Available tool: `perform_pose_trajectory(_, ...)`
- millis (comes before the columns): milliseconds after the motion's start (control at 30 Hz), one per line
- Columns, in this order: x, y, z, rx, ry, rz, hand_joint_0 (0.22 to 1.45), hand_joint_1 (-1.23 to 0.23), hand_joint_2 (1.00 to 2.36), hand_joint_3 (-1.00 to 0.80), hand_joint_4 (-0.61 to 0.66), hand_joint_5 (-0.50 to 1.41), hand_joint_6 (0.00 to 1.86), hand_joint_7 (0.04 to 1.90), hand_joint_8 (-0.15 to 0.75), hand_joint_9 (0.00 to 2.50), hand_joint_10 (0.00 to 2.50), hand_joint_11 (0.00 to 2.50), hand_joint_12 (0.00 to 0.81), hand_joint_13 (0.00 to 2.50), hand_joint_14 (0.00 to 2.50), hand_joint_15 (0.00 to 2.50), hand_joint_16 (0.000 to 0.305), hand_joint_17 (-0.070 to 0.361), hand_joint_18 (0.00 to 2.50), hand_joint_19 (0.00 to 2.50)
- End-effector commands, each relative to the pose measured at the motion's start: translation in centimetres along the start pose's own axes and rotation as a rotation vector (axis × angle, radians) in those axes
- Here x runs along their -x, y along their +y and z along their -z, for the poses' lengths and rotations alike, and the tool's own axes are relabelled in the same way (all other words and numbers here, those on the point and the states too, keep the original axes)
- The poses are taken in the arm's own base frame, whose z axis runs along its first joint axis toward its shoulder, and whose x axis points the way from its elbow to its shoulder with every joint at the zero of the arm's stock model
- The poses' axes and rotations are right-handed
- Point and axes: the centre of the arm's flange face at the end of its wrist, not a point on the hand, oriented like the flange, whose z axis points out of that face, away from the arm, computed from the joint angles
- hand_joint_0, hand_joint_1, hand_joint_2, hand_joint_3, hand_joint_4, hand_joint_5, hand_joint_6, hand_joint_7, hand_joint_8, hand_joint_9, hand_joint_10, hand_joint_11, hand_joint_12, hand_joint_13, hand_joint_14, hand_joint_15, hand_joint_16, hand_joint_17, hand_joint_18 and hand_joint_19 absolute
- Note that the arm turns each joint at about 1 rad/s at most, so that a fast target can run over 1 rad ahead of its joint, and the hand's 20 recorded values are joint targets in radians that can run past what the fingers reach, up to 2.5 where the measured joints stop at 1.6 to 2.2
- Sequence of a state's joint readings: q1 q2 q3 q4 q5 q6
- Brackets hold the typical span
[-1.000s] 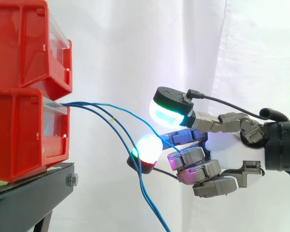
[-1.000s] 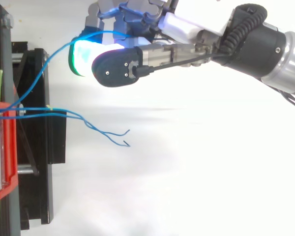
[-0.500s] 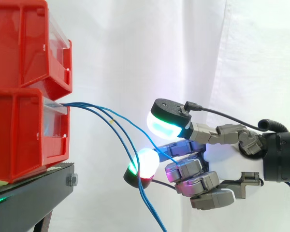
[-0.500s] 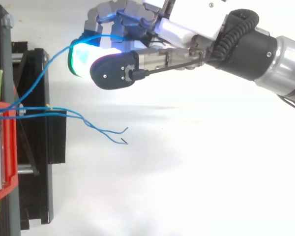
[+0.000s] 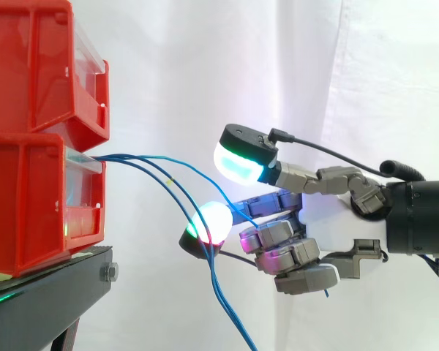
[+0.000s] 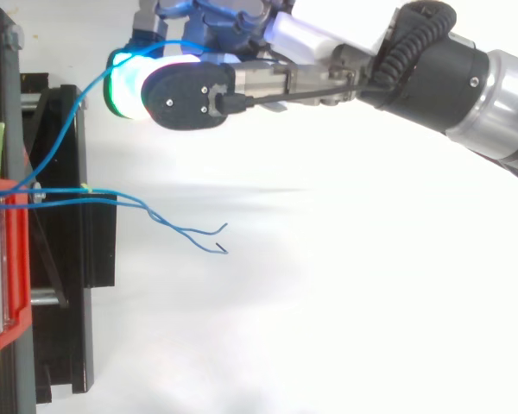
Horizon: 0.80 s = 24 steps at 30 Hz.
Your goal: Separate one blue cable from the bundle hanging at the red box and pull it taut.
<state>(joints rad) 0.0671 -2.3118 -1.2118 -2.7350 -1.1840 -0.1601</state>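
Blue cable (image 6: 50, 145) pinched in curled hand (image 5: 329, 219) — curving from red box (image 5: 29, 197), other cables (image 6: 69, 190) dangling

Two bins, three cables, one stand, one hand, one curtain.

Two red bins are stacked, an upper bin (image 5: 36, 66) and a lower bin (image 5: 29, 205), on a single black stand (image 5: 51, 292). Three blue cables come out of the lower bin: a separated cable (image 6: 57, 138) leading to the one robot hand (image 5: 336, 219), plus a second cable (image 6: 214, 234) and a third cable (image 6: 209, 248), each with a free end. One white curtain (image 5: 205, 73) hangs behind.
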Motion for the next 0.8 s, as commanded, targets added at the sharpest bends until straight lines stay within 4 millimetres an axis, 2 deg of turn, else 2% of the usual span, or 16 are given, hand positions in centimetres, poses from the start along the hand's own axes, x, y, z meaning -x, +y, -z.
perform_pose_trajectory(0,0.0,0.3,-0.1,-0.01,0.01,-0.002,0.47,-0.46,1.0,-0.5,0.2,-0.23,0.57,1.23,0.34,0.16,2.5,2.04,0.399,0.68,2.5,1.72,0.047,0.106,1.37,1.97)
perform_pose_trajectory(167,-0.3,0.4,0.7,-0.054,0.101,0.018,0.47,-0.46,1.0,-0.5,0.19,-0.22,0.56,1.24,0.337,0.16,2.5,2.11,0.394,0.68,2.41,1.69,0.046,0.103,1.28,1.86)
perform_pose_trajectory(233,-0.1,0.7,0.9,-0.069,0.12,0.023,0.47,-0.46,1.0,-0.5,0.19,-0.22,0.56,1.24,0.341,0.15,2.5,2.28,0.391,0.6,2.5,1.81,0.044,0.1,1.31,1.9)
perform_pose_trajectory(333,0.3,1.1,1.3,-0.091,0.124,0.03,0.47,-0.46,1.0,-0.5,0.2,-0.22,0.56,1.23,0.343,0.14,2.5,2.49,0.404,0.58,2.5,1.94,0.044,0.099,1.37,2.01)
perform_pose_trajectory(600,0.5,1.6,1.6,-0.101,0.124,0.035,0.48,-0.46,1.0,-0.5,0.21,-0.22,0.55,1.22,0.352,0.15,2.5,2.5,0.429,0.66,2.5,2.09,0.045,0.102,1.37,1.86)
perform_pose_trajectory(767,0.6,1.7,1.6,-0.1,0.122,0.033,0.48,-0.45,1.0,-0.5,0.21,-0.22,0.55,1.24,0.349,0.12,2.5,2.44,0.42,0.73,2.5,2.04,0.047,0.105,1.37,1.71)
